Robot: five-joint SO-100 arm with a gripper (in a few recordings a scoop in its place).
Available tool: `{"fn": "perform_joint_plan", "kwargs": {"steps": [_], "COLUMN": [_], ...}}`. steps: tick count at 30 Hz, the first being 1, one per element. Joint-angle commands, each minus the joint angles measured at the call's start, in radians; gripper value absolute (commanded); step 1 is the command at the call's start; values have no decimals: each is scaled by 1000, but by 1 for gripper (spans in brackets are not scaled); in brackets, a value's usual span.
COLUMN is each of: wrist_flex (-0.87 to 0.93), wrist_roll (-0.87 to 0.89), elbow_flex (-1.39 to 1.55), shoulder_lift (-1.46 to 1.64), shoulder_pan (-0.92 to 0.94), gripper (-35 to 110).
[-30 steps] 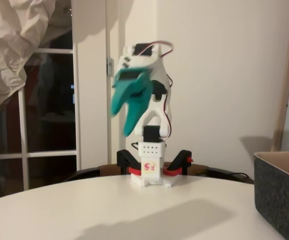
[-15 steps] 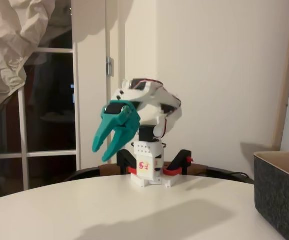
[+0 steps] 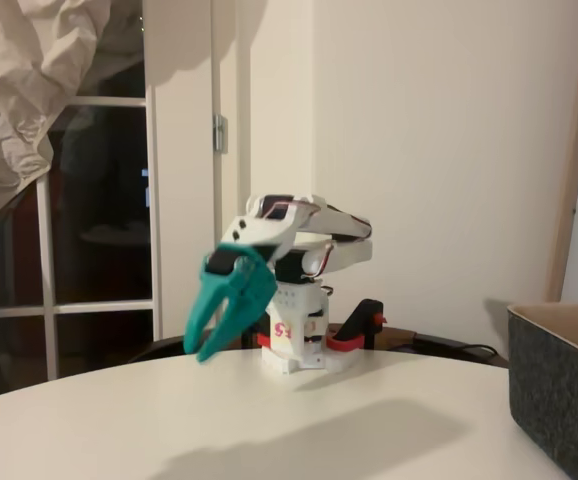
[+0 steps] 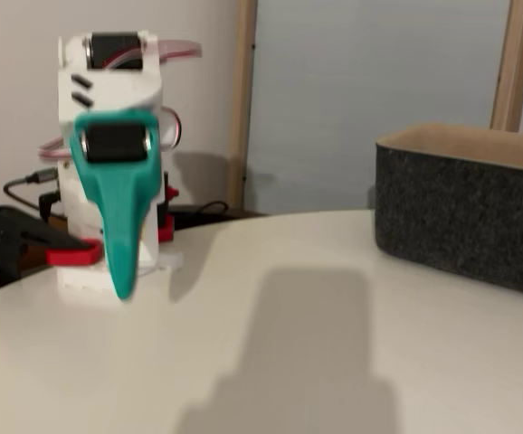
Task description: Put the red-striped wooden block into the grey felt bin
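Right now the arm is folded low over its base, with the teal gripper (image 3: 209, 335) pointing down toward the white table (image 3: 299, 420), its tips just above the surface in a fixed view. The two fingers stand slightly apart there, with nothing between them; the gripper (image 4: 122, 271) appears side-on in the other fixed view, so the gap cannot be read from that angle. The grey felt bin (image 3: 561, 400) sits at the right edge of the table, well apart from the arm, its pale inside wall just showing above the dark rim (the opening faces up and is unobstructed). The same grey felt bin (image 4: 465, 208) stands at the right in the other fixed view too.

I cannot place the red-striped wooden block from these views, so the step in hand looks like either a rest pose or the start of a reach. To do the pick well, the block must be located first, then approached from above with the fingers spread wider than its narrow side and squared to its long edges. Close firmly, lift clear of the table, carry it well over the bin's rim, and only then release
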Motion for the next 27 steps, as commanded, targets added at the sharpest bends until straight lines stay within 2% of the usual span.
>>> {"fn": "perform_joint_plan", "kwargs": {"steps": [1, 17, 27], "wrist_flex": [-5, -6, -8], "wrist_roll": [11, -21, -15], "elbow_flex": [32, 126, 127], "shoulder_lift": [29, 46, 49], "shoulder_pan": [21, 21, 21], "gripper": [5, 5, 0]}}
